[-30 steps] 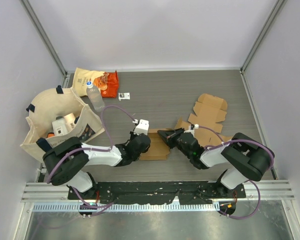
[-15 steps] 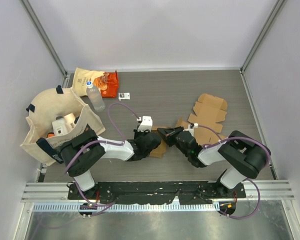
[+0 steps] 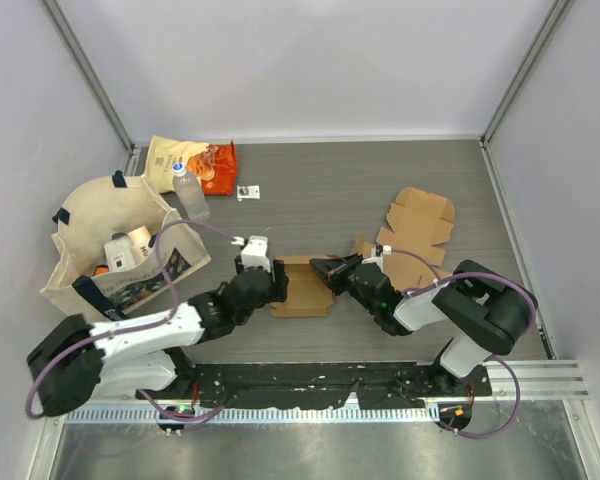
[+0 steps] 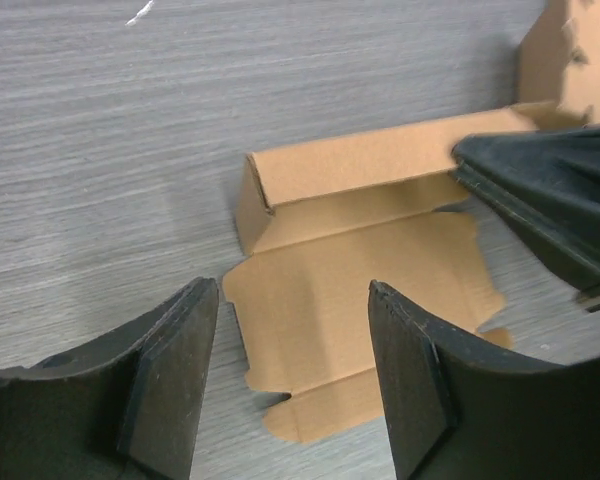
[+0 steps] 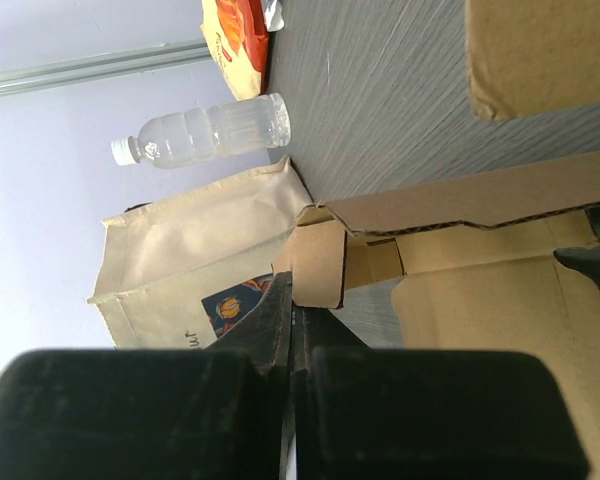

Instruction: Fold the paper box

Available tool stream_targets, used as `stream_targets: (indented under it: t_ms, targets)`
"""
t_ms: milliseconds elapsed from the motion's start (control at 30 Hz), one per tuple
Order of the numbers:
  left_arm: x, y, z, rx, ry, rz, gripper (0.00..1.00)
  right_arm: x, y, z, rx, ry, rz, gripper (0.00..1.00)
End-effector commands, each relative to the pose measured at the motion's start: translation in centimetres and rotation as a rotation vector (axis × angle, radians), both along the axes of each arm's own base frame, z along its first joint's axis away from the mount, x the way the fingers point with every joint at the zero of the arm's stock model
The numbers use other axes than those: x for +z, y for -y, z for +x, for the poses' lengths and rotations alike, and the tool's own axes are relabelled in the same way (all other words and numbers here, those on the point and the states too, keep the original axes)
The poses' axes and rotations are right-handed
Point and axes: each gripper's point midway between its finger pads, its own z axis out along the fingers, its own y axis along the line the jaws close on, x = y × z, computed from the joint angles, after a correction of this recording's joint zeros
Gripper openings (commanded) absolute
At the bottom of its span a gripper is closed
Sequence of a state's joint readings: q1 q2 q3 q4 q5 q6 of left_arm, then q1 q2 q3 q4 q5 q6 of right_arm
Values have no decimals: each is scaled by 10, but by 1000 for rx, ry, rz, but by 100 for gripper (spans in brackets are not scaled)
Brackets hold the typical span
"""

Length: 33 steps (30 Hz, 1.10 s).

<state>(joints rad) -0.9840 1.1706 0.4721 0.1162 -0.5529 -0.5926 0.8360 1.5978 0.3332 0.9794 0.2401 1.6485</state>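
The paper box (image 3: 302,292) is brown cardboard lying mid-table, partly folded. Its back wall (image 4: 380,160) stands up and its base (image 4: 360,290) lies flat with a small front flap. My left gripper (image 3: 275,288) is at the box's left edge, open. In the left wrist view it (image 4: 293,365) hovers over the base with nothing between its fingers. My right gripper (image 3: 322,268) is shut at the box's right end. Its tips (image 5: 292,295) pinch an upright end flap (image 5: 320,265) between them. It shows as a black wedge (image 4: 550,190) in the left wrist view.
A second flat cardboard blank (image 3: 420,225) lies at the right. A tan tote bag (image 3: 110,240) with items inside stands at the left. A clear bottle (image 3: 190,195), an orange snack bag (image 3: 195,160) and a small tag (image 3: 248,192) lie behind it.
My left gripper has opened and risen a little at the box's left edge, its arm swinging out to the left. The right gripper has stayed shut at the box's right end.
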Motion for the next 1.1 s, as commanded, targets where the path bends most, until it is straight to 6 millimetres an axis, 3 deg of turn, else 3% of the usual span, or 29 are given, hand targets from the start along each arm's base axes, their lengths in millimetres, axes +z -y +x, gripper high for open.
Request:
stream_targets:
  t_ms: [0,100,267,433,800,867,967,1067]
  targets:
    - [20,-15,-5,-26,-82,-192,66,1,-5,-1,29,36,-33,1]
    - [43,-17,2,-40,-124,-354,68,0,-6,-1,35,43,-41,1]
    - [54,-14,18,-11,-214,-456,66,-2,-6,-2,43,49,-45,1]
    - [44,-5,29,-6,-239,-461,56,2,-10,-1,56,61,-40,1]
    - [18,-9,40,4,-200,-379,27,2,-15,-1,73,63,-32,1]
    - [27,-16,39,13,-109,-350,29,1,-15,0,72,61,-28,1]
    - [36,-20,26,-34,-28,-253,49,3,-16,1,72,61,-20,1]
    - [24,-30,15,-14,-11,-118,53,3,-16,3,68,59,-22,1]
